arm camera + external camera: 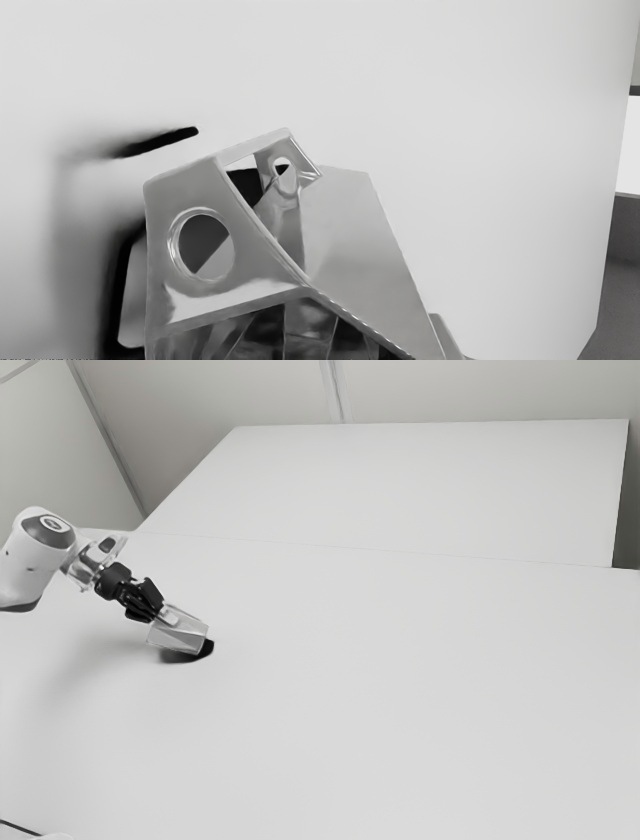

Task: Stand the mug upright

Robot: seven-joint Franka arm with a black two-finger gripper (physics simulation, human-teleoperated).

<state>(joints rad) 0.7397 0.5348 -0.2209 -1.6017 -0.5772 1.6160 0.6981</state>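
Note:
Toward the exterior view's left, my black gripper [151, 604] slants down to the upper end of a light grey, angular object, which I take as the mug [178, 633]. The mug leans at a tilt, with a dark shadow under its lower end. Whether it touches the table there I cannot tell. In the wrist view the mug [367, 245] is close to the camera, with flat shiny faces, a round hole and a smaller opening. How my gripper meets it is hidden.
The white table [400, 690] stretches away toward the exterior view's right. A raised-looking white panel [430, 485] stands behind it. A thin dark cable [20, 828] lies at the near left corner of the exterior view.

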